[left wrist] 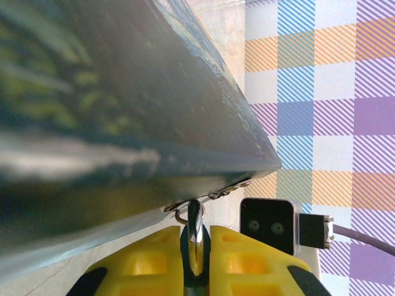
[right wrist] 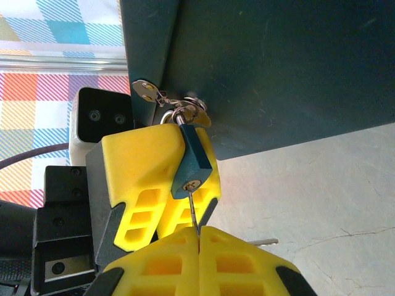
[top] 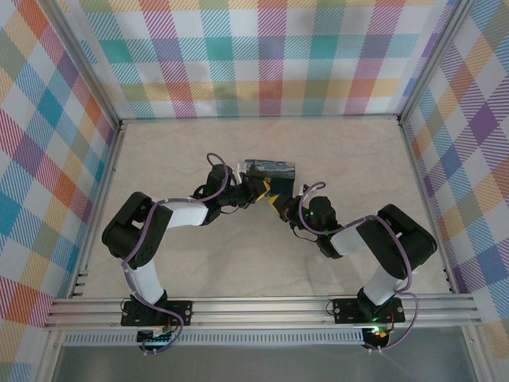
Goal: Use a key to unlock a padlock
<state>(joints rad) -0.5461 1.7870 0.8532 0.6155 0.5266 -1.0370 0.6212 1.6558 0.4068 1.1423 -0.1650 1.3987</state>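
The right gripper (right wrist: 199,233) pinches the thin pale-silver metal key (right wrist: 196,213), apparently seated in the small blue padlock (right wrist: 192,161), which the left gripper (left wrist: 195,240) clamps beneath the hasp (right wrist: 147,89) of the dark painted box (right wrist: 278,68). Slim and slippery, the key is likely rigid; twist from its head.

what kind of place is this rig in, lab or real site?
Probably a lab test cell: plaid-printed walls on three sides, aluminium extrusion rails along the near edge, pale tabletop boxed in.

No legible writing
Nothing readable is showing on the padlock (right wrist: 192,161) or the blue box (right wrist: 278,74); any marking on the padlock's brass face is appearing too small to make out.
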